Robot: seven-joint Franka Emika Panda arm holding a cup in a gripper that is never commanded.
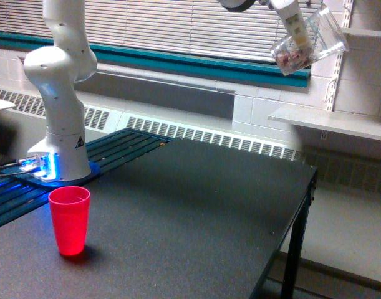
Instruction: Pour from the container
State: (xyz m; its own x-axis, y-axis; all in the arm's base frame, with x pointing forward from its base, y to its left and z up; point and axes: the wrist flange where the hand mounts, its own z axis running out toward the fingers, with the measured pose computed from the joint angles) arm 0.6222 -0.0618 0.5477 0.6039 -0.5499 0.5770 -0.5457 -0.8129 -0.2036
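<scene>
The container [308, 40], a clear plastic tumbler, hangs high at the exterior view's upper right, tilted on its side. Small pinkish and white pieces lie in its lower end. My gripper [297, 28] is shut on the container, one pale finger showing across its wall. An opaque red cup [70, 219] stands upright on the dark table at the lower left, far from the container and well below it.
The black table [196, 218] ends at an edge on the exterior view's right. The arm's white base [62, 124] stands at the left on a blue-lit plate. A white shelf [333, 118] juts from the wall at right.
</scene>
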